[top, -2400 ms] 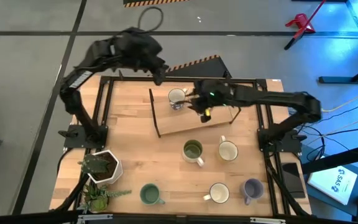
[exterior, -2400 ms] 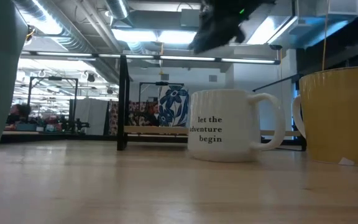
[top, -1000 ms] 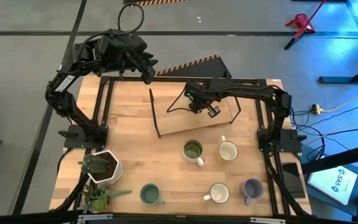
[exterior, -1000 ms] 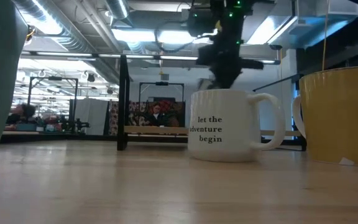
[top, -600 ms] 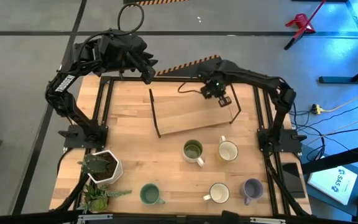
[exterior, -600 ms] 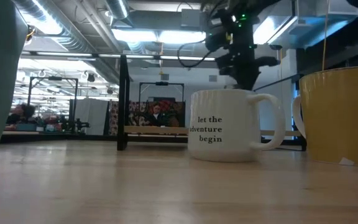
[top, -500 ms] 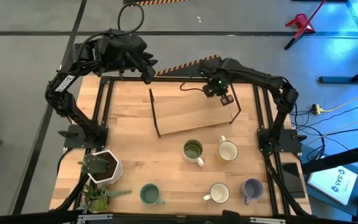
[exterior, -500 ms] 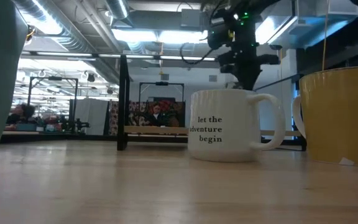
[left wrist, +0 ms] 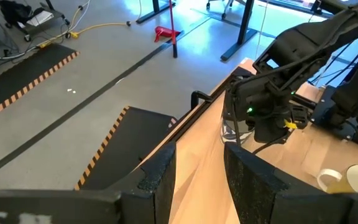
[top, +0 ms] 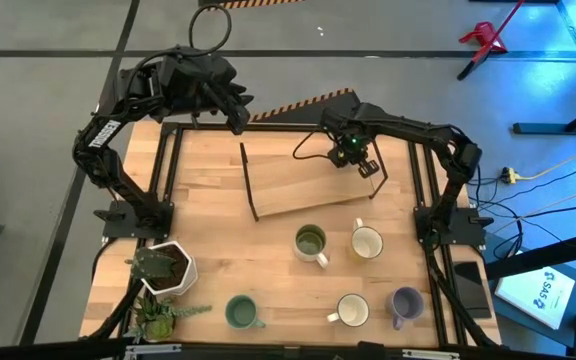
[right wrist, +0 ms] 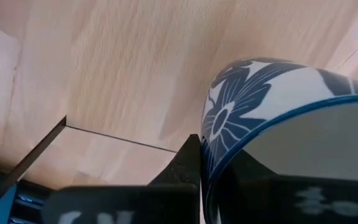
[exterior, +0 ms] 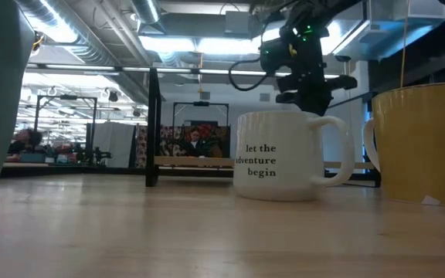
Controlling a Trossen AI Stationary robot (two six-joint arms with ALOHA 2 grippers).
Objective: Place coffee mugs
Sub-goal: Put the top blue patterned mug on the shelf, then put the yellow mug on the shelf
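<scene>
The right gripper (top: 360,160) hangs over the raised pale wooden shelf board (top: 298,185) at about one o'clock on the light wooden table (top: 208,250). Its fingers are clamped on the rim of the white ceramic mug with blue flower pattern (right wrist: 272,124), which looks to be standing on the board, though the wrist view is too close to be sure.

Five more mugs stand toward five o'clock: the olive green mug (top: 310,242), the cream mug (top: 367,242), the teal-green mug (top: 240,312), the white lettered mug (top: 352,311) and the lavender mug (top: 406,304).

The left gripper (top: 238,122) waits at eleven o'clock, fingers parted and empty.
</scene>
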